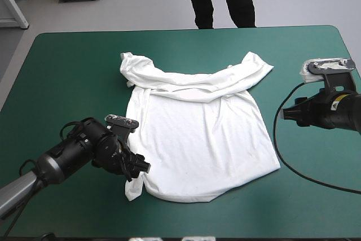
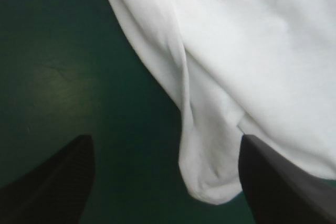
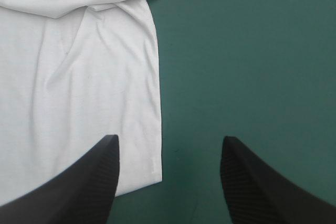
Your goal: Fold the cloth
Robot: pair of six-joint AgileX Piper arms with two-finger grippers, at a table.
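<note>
The white T-shirt (image 1: pixel 197 134) lies spread on the teal-green cover, its upper part with the sleeves folded down into a band across the chest (image 1: pixel 192 86). My left gripper (image 1: pixel 140 167) stands open at the shirt's near left hem corner. In the left wrist view that corner (image 2: pixel 210 179) lies between my open fingers (image 2: pixel 165 145), closer to one of them. My right gripper (image 1: pixel 286 114) is open beside the shirt's right edge, apart from it. In the right wrist view the shirt's side edge and hem corner (image 3: pixel 142 129) lie just ahead of one finger of the right gripper (image 3: pixel 170 140).
Teal-green cover (image 1: pixel 67 77) shows all round the shirt, widest at the left and right. The table's front edge (image 1: pixel 186 235) runs a short way below the hem. The far edge (image 1: pixel 169 31) lies beyond the folded band.
</note>
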